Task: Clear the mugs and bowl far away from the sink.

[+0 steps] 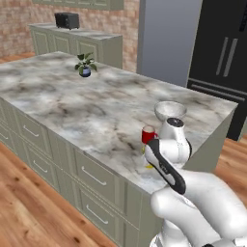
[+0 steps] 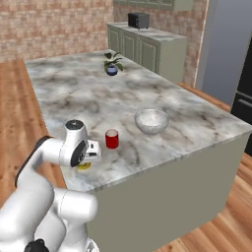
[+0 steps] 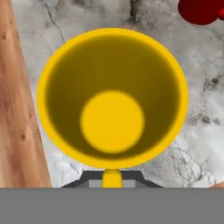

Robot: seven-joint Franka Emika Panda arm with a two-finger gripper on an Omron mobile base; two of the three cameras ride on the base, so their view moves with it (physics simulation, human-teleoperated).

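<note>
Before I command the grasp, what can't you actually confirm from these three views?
- Yellow mug: in both base views the arm's wrist covers most of it.
- Red mug: cut off by the hand view's top edge.
- Bowl: contents too small to judge.

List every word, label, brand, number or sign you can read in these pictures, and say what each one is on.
None: there is no readable text. The yellow mug, red mug, bowl, marble counter, plant pot, black fridge and toaster all look unmarked; the toaster is too small to rule out fine print.
</note>
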